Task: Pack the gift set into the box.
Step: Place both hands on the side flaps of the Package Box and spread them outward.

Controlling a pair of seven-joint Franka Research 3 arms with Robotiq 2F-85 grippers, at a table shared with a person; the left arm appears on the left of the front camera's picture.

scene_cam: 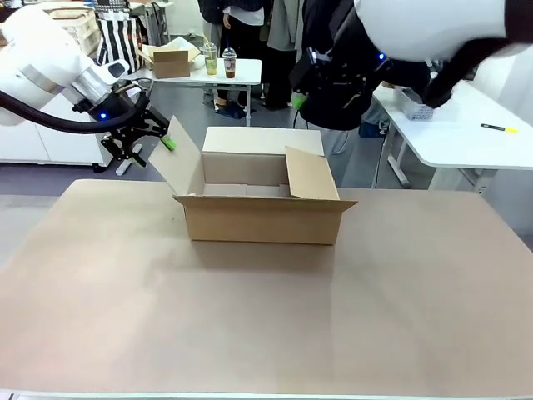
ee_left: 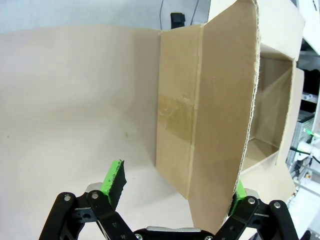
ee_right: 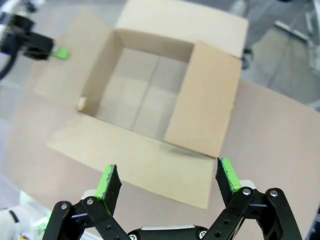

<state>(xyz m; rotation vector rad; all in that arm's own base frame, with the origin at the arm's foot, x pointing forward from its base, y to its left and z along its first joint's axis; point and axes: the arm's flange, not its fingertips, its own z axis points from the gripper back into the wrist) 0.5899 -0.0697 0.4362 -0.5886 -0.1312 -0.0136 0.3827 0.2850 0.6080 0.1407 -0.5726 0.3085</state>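
The bare bench (scene_cam: 250,333) runs from the near edge to the box (scene_cam: 258,218), which sits at its middle with three flaps open and the right one folded in over the opening. From above, the right wrist view shows the floor of the box bare down to its centre seam. The right gripper (ee_right: 168,174) hangs over the near flap with its jaws spread wide and nothing between them. The left gripper (scene_cam: 150,146) is at the box's left flap (scene_cam: 179,158), jaws also wide. In its own view that flap's corrugated edge stands between the two fingers, close to one green pad (ee_left: 239,190), though I cannot tell whether they touch. Being empty, the box is probably light and apt to slide on the bench if pushed. Its walls look stiff, but the flaps would bend at their creases, so the better hold is likely a pinch on a flap near the fold, or on a wall's top edge. The outside carries a strip of brown tape (ee_left: 175,112) and no print I can read. Beyond the box a person in dark clothes (scene_cam: 333,92) stands at the far side. Behind are white tables with two drink cups (scene_cam: 219,60), their labels too small to read.
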